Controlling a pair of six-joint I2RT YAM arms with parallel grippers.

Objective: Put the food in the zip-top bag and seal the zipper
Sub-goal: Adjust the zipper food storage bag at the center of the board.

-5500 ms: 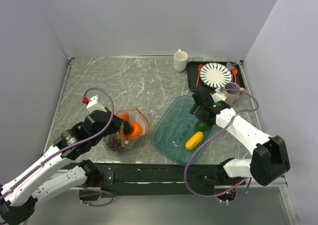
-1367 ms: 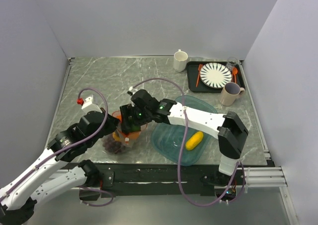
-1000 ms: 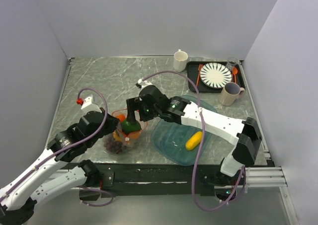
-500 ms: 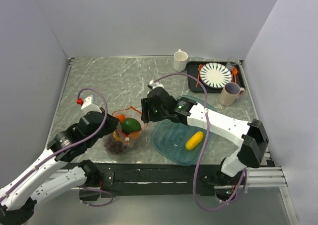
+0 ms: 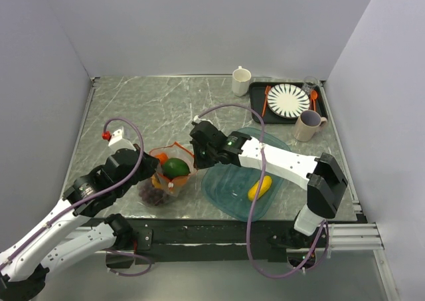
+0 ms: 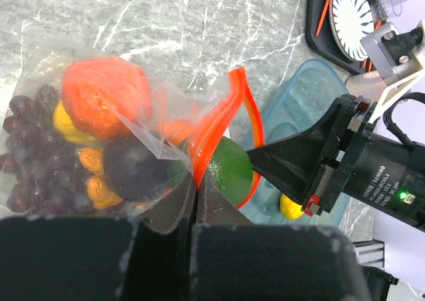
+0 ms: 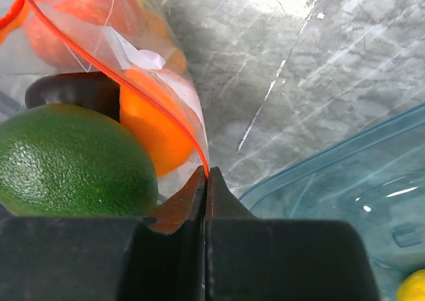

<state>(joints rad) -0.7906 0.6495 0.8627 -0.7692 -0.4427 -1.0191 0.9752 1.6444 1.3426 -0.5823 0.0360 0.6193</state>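
Top view first: the zip-top bag [image 5: 166, 183] sits on the worktop [image 5: 153, 108] near the front-left, mouth facing up and to the right. A green fruit [image 5: 175, 167] is right in the opening, and the grape bunch [image 5: 153, 193] is down at the closed end. The left claw [image 5: 151, 175] is at the bag's near-left side and the right claw [image 5: 197, 160] is on the bag's right edge. Can't really judge either grip from up here. Just to the right is the teal tray [image 5: 222, 181] with one yellow piece [image 5: 259, 188] lying in it. Back right there's a striped plate [image 5: 288, 101] on a dark tray, with a white mug [image 5: 241, 81] beside it and a mauve mug [image 5: 308, 125] in front.

Left wrist view: the left claw [image 6: 194, 198] is clenched on the zip-top bag at its mouth, and the orange-red zipper [image 6: 219, 125] runs straight into the closed fingers. Through the plastic you can see an orange round [image 6: 106, 95], a dark plum [image 6: 129, 168], grapes on the left and some yellow bits. The green fruit [image 6: 229, 168] sits in the mouth, ringed by the zipper loop. The right claw [image 6: 254, 160] pokes in from the right, tips at the far side of that loop.

Right wrist view: the right claw [image 7: 205, 180] is pinched tight on the bag's edge, with the zipper [image 7: 133, 82] ending between its fingers. The green fruit [image 7: 73, 158] is low left, with the plum above it and an orange round beside it. The tray rim [image 7: 319, 181] is just to the right.
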